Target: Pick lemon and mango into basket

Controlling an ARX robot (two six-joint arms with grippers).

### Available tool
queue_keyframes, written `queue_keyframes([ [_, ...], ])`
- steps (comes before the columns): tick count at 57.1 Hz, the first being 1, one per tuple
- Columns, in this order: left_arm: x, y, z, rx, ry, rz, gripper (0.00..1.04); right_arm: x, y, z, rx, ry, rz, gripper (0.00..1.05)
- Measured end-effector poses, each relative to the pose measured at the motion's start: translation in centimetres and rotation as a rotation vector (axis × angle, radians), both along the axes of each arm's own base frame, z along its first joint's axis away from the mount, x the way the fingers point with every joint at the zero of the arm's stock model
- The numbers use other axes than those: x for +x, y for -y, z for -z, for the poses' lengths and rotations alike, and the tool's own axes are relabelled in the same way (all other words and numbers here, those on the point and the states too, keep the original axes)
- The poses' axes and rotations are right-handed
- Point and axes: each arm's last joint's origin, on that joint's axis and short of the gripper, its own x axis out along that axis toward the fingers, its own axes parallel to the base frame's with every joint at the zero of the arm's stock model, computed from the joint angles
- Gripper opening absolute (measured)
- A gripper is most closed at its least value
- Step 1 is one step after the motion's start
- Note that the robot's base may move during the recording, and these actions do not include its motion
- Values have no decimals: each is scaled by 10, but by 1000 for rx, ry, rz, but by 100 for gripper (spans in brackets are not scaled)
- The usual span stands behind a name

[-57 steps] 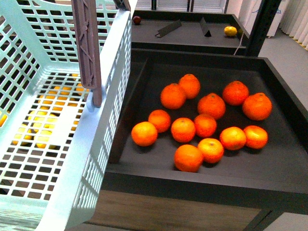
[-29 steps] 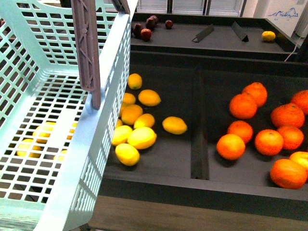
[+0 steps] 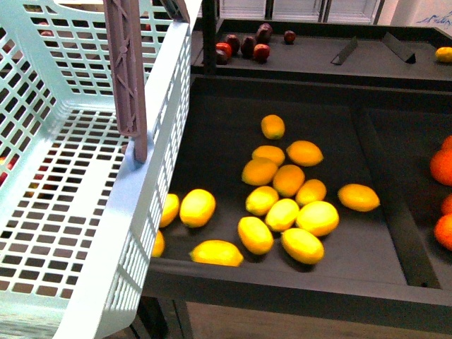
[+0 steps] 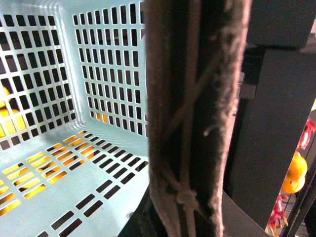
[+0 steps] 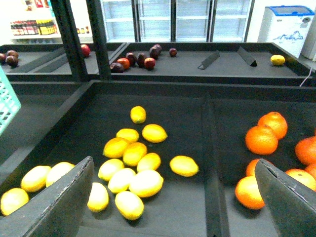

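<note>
A light turquoise plastic basket with slotted sides (image 3: 159, 183) fills the left of the front view. Its brown swing handle (image 3: 127, 78) stands up. The floor of the basket shows bare, and no fruit lies in it. In the left wrist view, yellow shows through the slots from under the floor.

Just beside the basket is a wide black tray (image 3: 212, 127) on the table. Many small yellow oval lemons (image 3: 318, 217) lie in it, most of them bunched close and touching. Some fruits in the bunch are more orange-yellow (image 3: 259, 171). I cannot tell if one of these is the mango. Three or four lemons lie apart near the basket wall, and two of them are partly hidden behind it.

A black wall splits this tray from the next one on the right. Round oranges (image 3: 443, 166) lie there, cut off by the picture's edge in the front view. On the black shelf behind (image 3: 311, 60) sits a little group of dark red fruits (image 3: 244, 46). They look like apples. One small yellow fruit (image 3: 445, 54) lies alone at the far right of the shelf.

The two dark grey right fingers (image 5: 54, 202) are spread wide apart above the lemon tray. They hold nothing.

In the left wrist view the handle is so close that it looks rough and blurry. The left fingers cannot be made out there, so I cannot tell if they grip the handle.
</note>
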Motion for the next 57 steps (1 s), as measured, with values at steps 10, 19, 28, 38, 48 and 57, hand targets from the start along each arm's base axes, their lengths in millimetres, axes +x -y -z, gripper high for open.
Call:
queue_keyframes([
  [10,0,0,0,2,0,-4,6,0,0,0,0,0,-1,96],
  [19,0,0,0,-1,-1,0,6,0,0,0,0,-2,1,96],
  [28,0,0,0,2,0,-4,6,0,0,0,0,-1,-1,96],
  [38,0,0,0,1,0,0,6,0,0,0,0,0,-1,96],
  [48,0,-2,0,10,1,-16,6,0,0,0,0,1,-7,96],
  [57,1,-3,0,29,4,-33,6,0,0,0,0,-1,-4,96],
])
